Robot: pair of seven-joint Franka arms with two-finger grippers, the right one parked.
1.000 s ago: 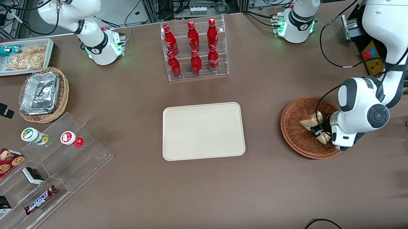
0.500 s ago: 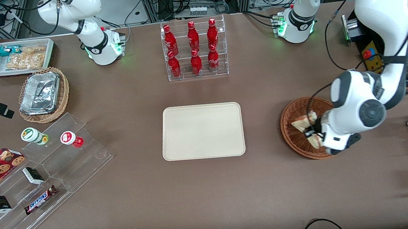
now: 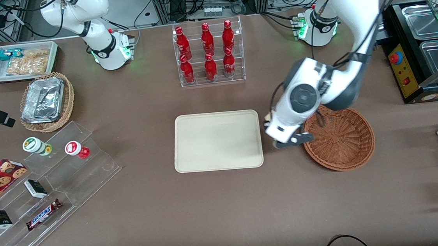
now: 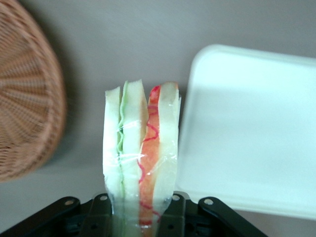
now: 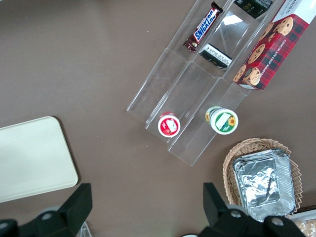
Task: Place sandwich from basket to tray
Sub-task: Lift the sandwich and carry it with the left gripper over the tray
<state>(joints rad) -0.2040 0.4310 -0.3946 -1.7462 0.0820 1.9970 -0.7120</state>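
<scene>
- The gripper [image 4: 140, 210] is clamped on the sandwich [image 4: 140, 158], which stands upright between its fingers.
- It hangs above bare table, between the basket [image 3: 339, 139] and the tray [image 3: 217, 140].

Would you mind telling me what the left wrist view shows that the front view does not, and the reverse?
Only the left wrist view shows the sandwich plainly, its green and red layers under clear wrap, clamped by the gripper. Only the front view shows the whole table: the bottle rack, the foil-tray basket, and the left arm over the gap between basket and tray. Both show the empty basket and the bare tray.
</scene>
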